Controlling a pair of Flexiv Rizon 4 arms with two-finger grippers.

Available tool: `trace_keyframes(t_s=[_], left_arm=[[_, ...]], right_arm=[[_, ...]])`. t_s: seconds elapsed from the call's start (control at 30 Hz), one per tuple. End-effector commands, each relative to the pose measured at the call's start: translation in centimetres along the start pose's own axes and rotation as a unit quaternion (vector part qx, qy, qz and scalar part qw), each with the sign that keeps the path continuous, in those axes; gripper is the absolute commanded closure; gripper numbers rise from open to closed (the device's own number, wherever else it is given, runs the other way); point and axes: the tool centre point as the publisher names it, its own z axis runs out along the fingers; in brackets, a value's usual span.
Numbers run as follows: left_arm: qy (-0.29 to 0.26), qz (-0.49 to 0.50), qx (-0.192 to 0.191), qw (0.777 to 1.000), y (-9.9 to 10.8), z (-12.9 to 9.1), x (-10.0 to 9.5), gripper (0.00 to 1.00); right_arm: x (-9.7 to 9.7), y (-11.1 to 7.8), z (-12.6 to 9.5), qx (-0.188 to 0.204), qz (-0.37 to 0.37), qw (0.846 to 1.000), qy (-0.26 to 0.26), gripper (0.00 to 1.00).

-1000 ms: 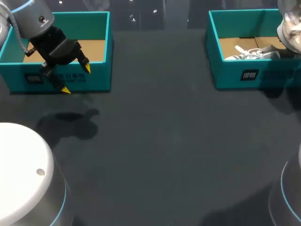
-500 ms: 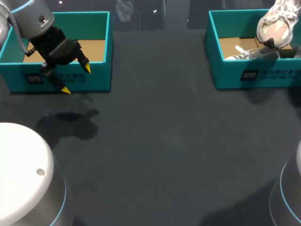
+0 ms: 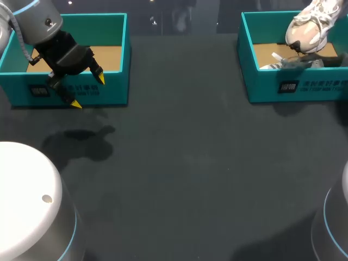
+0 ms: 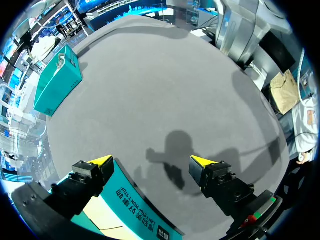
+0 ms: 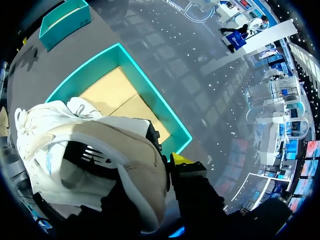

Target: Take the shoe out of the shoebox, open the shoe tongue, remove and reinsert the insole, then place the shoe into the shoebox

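Note:
A white and beige shoe point(image 3: 307, 24) hangs above the right teal shoebox point(image 3: 288, 87), toe down. In the right wrist view the shoe point(image 5: 100, 150) fills the space between my right gripper's point(image 5: 145, 165) fingers, which are shut on its collar; one yellow fingertip point(image 5: 182, 160) shows and the other is hidden behind the shoe. The box's cardboard floor point(image 5: 120, 95) lies beneath. My left gripper point(image 3: 87, 91) stands open and empty in front of the left teal shoebox point(image 3: 109, 89). In the left wrist view that gripper point(image 4: 150, 162) straddles the box's front wall point(image 4: 135, 210).
Another white laced shoe point(image 3: 283, 62) lies inside the right shoebox. The dark tabletop point(image 3: 190, 163) stretches between and in front of the two boxes. White robot bases sit at the near left point(image 3: 27, 201) and near right point(image 3: 337, 217).
The shoe has shifted left over the right shoebox with my right gripper. The left arm has not moved.

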Motion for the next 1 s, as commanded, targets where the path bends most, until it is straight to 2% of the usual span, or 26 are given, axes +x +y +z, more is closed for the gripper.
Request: trace_keyframes(t_s=[0.03,0.1,0.37,0.4,0.5,0.93,1.0], left_arm=[[0.001,0.0,-0.002,1.0,0.0,0.0,0.0,0.0],[0.001,0.0,-0.002,1.0,0.0,0.0,0.0,0.0],[0.001,0.0,-0.002,1.0,0.0,0.0,0.0,0.0],[0.001,0.0,-0.002,1.0,0.0,0.0,0.0,0.0],[0.001,0.0,-0.002,1.0,0.0,0.0,0.0,0.0],[0.001,0.0,-0.002,1.0,0.0,0.0,0.0,0.0],[0.001,0.0,-0.002,1.0,0.0,0.0,0.0,0.0]], right_arm=[[0.0,-0.5,0.2,0.018,0.072,0.997,-0.006,1.0],[0.2,-0.9,0.5,0.034,0.107,0.994,-0.01,1.0],[0.8,-2.2,1.0,0.045,0.203,0.977,-0.039,1.0],[0.9,-2.3,1.1,0.059,0.21,0.975,-0.046,1.0],[1.2,-2.6,1.2,0.128,0.26,0.953,-0.087,1.0],[1.2,-2.6,1.2,0.128,0.26,0.953,-0.087,1.0],[1.2,-2.9,1.8,0.113,0.277,0.95,-0.083,1.0]])
